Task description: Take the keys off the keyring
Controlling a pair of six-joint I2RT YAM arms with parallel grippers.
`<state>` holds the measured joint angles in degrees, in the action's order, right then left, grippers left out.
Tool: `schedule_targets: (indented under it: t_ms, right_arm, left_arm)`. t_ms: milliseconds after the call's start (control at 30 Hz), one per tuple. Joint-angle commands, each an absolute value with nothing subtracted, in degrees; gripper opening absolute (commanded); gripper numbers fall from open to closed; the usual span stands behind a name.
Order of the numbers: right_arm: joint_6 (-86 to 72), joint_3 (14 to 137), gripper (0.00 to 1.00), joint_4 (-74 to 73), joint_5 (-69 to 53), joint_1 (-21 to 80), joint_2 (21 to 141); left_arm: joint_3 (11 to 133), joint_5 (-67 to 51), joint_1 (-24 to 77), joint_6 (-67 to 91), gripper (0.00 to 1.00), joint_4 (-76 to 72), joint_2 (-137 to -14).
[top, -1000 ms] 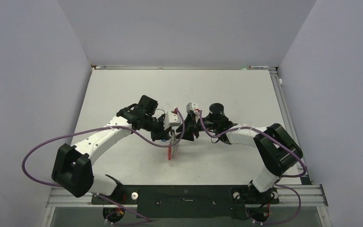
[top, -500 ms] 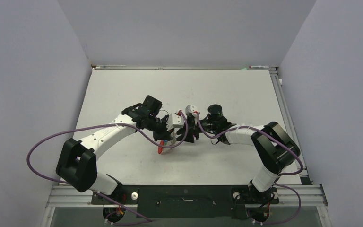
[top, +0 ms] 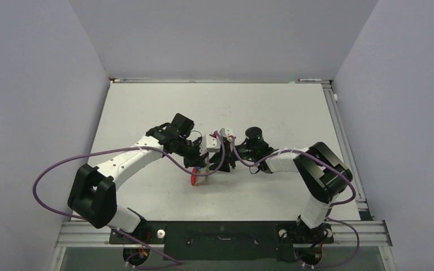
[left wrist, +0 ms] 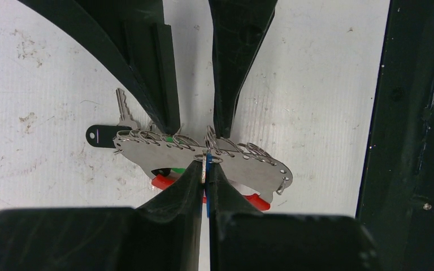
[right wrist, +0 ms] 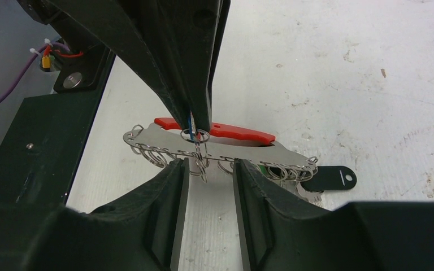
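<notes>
The keyring (left wrist: 164, 152) is a curved grey metal plate with a red arc (left wrist: 166, 182) behind it and several small split rings along its edge. My left gripper (left wrist: 205, 166) is shut on a thin blue-headed key (left wrist: 207, 203) and its ring at the plate's middle. A silvery key (left wrist: 124, 107), a black tag (left wrist: 99, 135) and a green bit (left wrist: 169, 138) hang at one end. My right gripper (right wrist: 209, 169) is open, with its fingertips at the plate's (right wrist: 248, 151) opposite edge, either side of some dangling rings. In the top view the red arc (top: 195, 179) shows just below both grippers.
The white table (top: 271, 113) is scuffed, with grey walls on three sides. A dark base plate (right wrist: 22, 158) and purple cables (top: 51, 175) lie near the front edge. The two arms meet at the table's middle, fingers nearly interlocked.
The red arc swung from hanging straight down to tilted left and flatter. The right gripper moved down a little, still close to the left gripper.
</notes>
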<state>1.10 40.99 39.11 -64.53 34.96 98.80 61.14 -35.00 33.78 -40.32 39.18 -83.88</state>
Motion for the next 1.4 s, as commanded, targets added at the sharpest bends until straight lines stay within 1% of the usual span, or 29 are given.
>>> schedule_targets:
  t_ms: [0,200,433,600,1367]
  right_arm:
    - [2.1,41.7,0.35,45.8,-66.5,35.6,100.0]
    - [1.9,42.1,0.31,47.2,-66.6,36.1,101.5]
    - [-2.2,41.8,0.28,52.9,-67.1,36.1,103.1]
    - [-5.2,41.2,0.22,57.2,-67.9,36.2,104.0]
    - [-0.7,41.1,0.23,53.9,-70.5,37.0,104.9]
  left_arm:
    - [64.0,-37.6,33.9,-41.1,0.0,38.0,-84.1]
    - [64.1,-37.9,33.9,-41.0,0.0,38.0,-84.3]
    - [64.1,-38.2,33.9,-40.9,0.0,38.0,-84.3]
    - [64.2,-38.4,33.9,-40.7,0.0,38.0,-84.6]
    - [65.0,-40.5,33.2,-40.1,0.0,38.0,-85.1]
